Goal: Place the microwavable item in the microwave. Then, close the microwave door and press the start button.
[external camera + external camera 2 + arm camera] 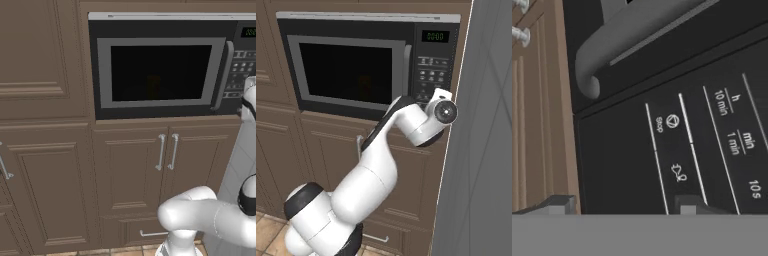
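Note:
The black microwave (165,65) is built into brown cabinets, and the microwave door (159,72) is shut, its curved grey handle (223,75) on the right. Through the dark window the microwavable item (153,86) shows only as a dim orange-brown shape. The keypad panel (432,75) sits under a green display (435,36). My gripper (623,207) is right at the panel's lower part, open, with nothing between its fingertips (687,205). Just ahead of it are the stop mark (672,121) and another button symbol (679,171). The handle's lower end (592,80) is up to the left.
Brown cabinet doors with grey handles (166,151) stand below the microwave, with a drawer pull (152,233) lower down. A tall grey panel (481,150) closes in the right side. A brown cabinet front (542,125) borders the keypad in the hand view.

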Tool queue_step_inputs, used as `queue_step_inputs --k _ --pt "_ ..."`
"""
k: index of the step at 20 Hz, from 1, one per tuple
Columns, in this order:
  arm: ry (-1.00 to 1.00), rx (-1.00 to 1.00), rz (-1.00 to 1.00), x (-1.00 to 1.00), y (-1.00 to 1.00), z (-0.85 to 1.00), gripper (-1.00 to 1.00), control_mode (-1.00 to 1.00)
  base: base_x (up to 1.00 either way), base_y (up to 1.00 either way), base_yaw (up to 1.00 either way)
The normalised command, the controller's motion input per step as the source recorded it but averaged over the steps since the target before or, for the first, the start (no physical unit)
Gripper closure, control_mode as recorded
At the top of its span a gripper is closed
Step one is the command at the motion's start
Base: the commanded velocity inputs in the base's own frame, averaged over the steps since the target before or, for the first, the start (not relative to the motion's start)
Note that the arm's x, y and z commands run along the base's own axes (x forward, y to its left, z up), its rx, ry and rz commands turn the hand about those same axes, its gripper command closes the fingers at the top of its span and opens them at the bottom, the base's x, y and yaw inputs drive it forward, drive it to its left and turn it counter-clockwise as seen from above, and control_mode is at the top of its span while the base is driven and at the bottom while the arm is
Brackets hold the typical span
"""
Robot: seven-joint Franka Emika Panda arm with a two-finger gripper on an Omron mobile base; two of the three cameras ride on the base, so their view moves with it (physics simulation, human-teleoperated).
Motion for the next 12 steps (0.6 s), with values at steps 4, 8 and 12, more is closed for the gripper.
queue_step_inputs --k 4,8,12 --pt "0.03 0.00 -0.05 0.30 -0.16 -0.17 -1.00 -1.00 0.00 0.00 0.00" --pt "0.05 0.00 -0.05 0.27 -0.18 -0.25 -1.00 -1.00 0.00 0.00 0.00" --pt "0.02 0.00 -0.05 0.19 -0.17 -0.26 -1.00 -1.00 0.00 0.00 0.00"
